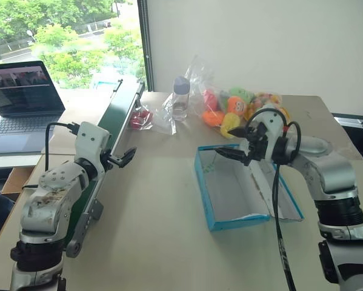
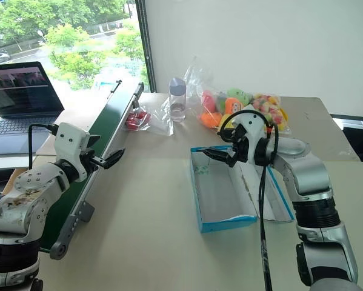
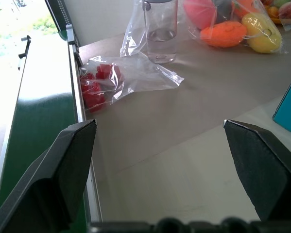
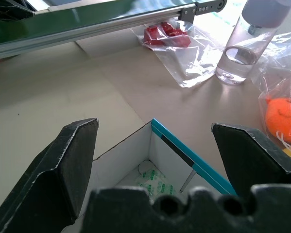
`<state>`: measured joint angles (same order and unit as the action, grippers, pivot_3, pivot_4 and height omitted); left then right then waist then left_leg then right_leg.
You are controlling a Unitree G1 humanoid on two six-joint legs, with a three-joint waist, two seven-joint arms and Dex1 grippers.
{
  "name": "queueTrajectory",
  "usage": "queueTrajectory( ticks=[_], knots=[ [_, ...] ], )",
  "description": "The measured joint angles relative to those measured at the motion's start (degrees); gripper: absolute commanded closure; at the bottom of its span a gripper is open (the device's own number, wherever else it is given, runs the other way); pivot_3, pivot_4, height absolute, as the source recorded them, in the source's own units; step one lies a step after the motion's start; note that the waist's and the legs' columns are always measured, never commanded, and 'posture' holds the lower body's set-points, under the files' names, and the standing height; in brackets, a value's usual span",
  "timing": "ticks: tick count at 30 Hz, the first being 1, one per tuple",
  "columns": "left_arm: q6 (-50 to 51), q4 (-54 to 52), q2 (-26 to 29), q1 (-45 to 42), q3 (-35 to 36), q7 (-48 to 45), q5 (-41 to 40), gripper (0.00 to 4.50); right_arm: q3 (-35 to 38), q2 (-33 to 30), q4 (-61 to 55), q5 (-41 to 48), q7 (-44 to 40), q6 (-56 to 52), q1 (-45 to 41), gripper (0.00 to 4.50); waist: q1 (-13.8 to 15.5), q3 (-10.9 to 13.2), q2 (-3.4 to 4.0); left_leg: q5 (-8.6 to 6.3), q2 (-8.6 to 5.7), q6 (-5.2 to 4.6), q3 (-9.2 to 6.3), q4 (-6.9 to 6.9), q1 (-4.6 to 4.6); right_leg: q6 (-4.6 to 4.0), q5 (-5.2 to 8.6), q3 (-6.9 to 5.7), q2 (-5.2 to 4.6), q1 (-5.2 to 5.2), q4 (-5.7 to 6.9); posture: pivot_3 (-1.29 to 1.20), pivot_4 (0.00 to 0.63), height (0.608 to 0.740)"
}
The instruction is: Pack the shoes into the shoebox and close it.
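Observation:
The blue shoebox (image 1: 239, 222) stands open on the tan table, right of centre. Its white inside holds only a small sachet, and its lid (image 1: 285, 203) lies flat on the right side. The shoes are out of view. My right gripper (image 1: 233, 151) hovers open over the box's far end, and the right wrist view shows that corner of the shoebox (image 4: 184, 155) between the spread fingers. My left gripper (image 1: 122, 159) is open and empty beside the green conveyor, well left of the box. In the left wrist view the left gripper (image 3: 160, 122) faces bare table.
A long dark green conveyor (image 1: 117, 115) runs along the table's left side, with a laptop (image 1: 20, 97) beyond it. At the back stand a clear bottle (image 1: 180, 97), a bag of red pieces (image 1: 142, 118) and a bag of colourful plush toys (image 1: 236, 109).

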<state>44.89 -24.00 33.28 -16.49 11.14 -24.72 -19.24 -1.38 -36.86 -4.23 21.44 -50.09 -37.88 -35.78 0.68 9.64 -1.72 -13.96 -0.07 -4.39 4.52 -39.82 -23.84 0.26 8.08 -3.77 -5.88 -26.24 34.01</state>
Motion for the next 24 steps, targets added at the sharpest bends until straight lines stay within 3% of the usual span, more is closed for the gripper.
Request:
queueTrajectory(
  ticks=[6,13,16,24],
  knots=[
    [-0.1,2.8,0.2,1.4,0.1,3.3,3.1,0.02,0.0,0.2,-0.3,-0.1,0.9,0.2,0.2,0.00,0.0,0.0,0.00,0.00,0.02,0.00,0.03,0.01,0.02,0.01,0.01,0.01,0.01,-0.02,0.02,0.00,0.150,0.740],
    [0.6,6.3,-1.3,-1.2,9.1,12.6,5.2,0.02,-0.1,3.1,2.7,-4.2,5.9,5.7,-3.1,0.00,0.0,0.0,-0.01,0.00,0.03,0.01,0.07,0.02,0.02,-0.14,-0.10,-0.02,-0.02,-0.05,0.02,0.00,0.150,0.740],
    [1.5,6.6,0.6,-1.6,11.6,13.4,5.5,0.02,-0.1,3.7,4.0,-5.0,7.1,6.9,-4.0,0.00,0.0,0.0,-0.01,-0.01,0.01,0.01,0.09,0.04,0.02,-0.20,-0.13,-0.02,-0.03,-0.05,0.01,0.00,0.150,0.740],
    [2.6,7.0,-0.5,-0.5,12.7,13.3,4.6,0.02,-0.3,4.1,4.9,-4.8,4.5,7.8,-3.7,0.00,0.0,0.0,-0.01,-0.02,0.01,0.03,0.14,0.04,0.02,-0.20,-0.14,-0.03,-0.10,-0.04,0.02,0.00,0.150,0.740]
  ],
)
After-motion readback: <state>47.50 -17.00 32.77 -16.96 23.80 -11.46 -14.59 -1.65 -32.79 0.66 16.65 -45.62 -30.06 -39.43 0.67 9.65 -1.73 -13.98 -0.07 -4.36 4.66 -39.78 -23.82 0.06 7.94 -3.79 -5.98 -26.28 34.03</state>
